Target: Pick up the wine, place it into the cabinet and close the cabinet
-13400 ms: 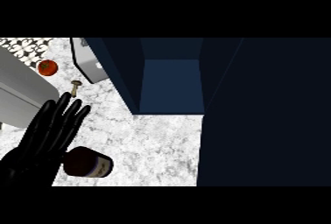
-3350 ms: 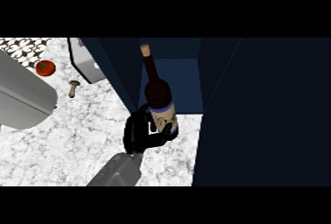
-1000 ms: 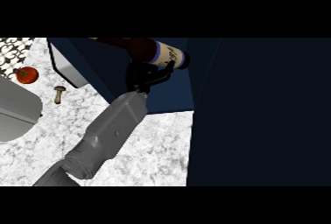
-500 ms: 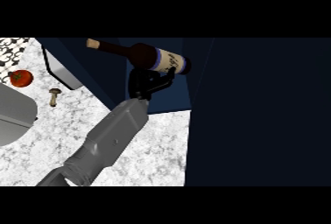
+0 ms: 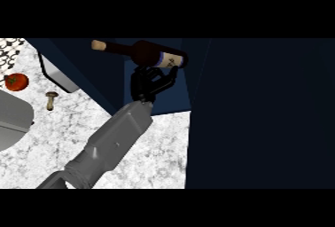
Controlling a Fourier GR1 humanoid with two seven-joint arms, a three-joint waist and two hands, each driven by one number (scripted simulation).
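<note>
The hand (image 5: 149,83) has carried the wine (image 5: 145,54) up off the bench (image 5: 163,146) and into the cabinet (image 5: 171,95). The bottle now lies on its side, cork pointing left.

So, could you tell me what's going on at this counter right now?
One hand, reaching up from the lower left on a grey forearm, holds a dark wine bottle by its base, tipped on its side with the cork end pointing left. The bottle is up at the open dark blue cabinet. A tomato and a mushroom lie on the marble counter at left.
</note>
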